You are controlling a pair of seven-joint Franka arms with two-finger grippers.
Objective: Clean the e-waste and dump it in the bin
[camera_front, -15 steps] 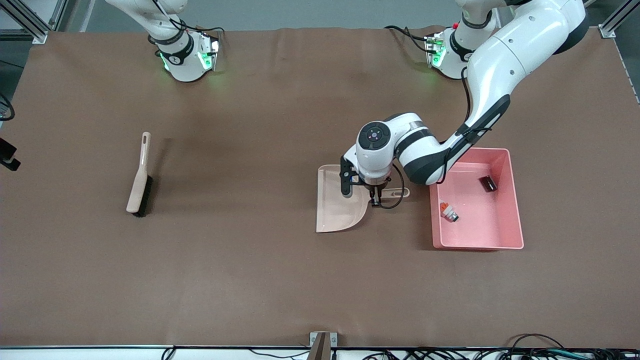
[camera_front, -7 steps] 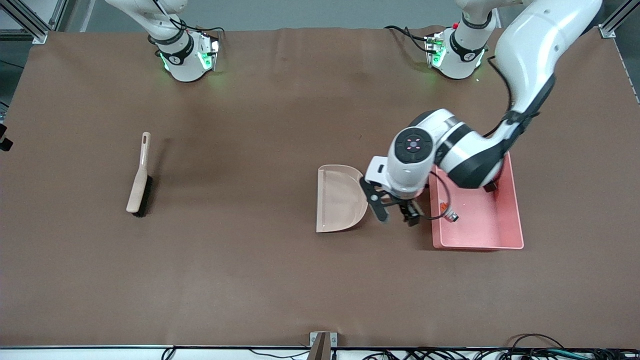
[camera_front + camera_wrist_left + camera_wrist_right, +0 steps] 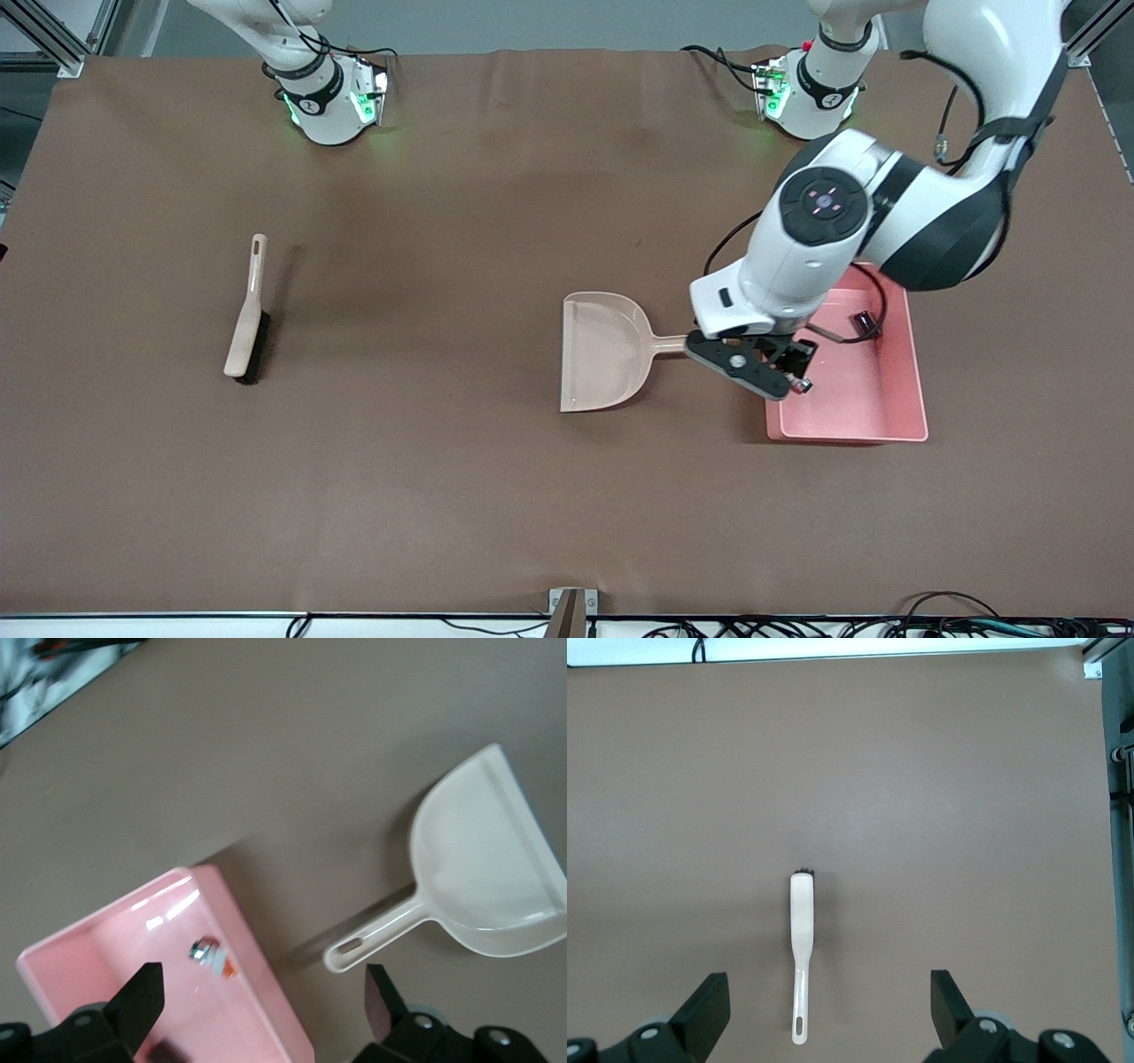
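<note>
Glossy pink plastic bin (image 3: 908, 390); smooth matt beige plastic dustpan (image 3: 602, 354); matt brown cloth-like table (image 3: 443, 478) cover.

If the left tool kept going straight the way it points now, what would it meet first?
Probably the bin's wall beside the dustpan handle: the open left tool straddles that wall from above. Depth is unclear.

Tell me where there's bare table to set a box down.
Widest bare stretch: between the brush and the dustpan. Also free: the strip nearer the front camera than both. Crowded: around the pink bin, where the open left gripper hovers over the bin's edge by the dustpan handle.
</note>
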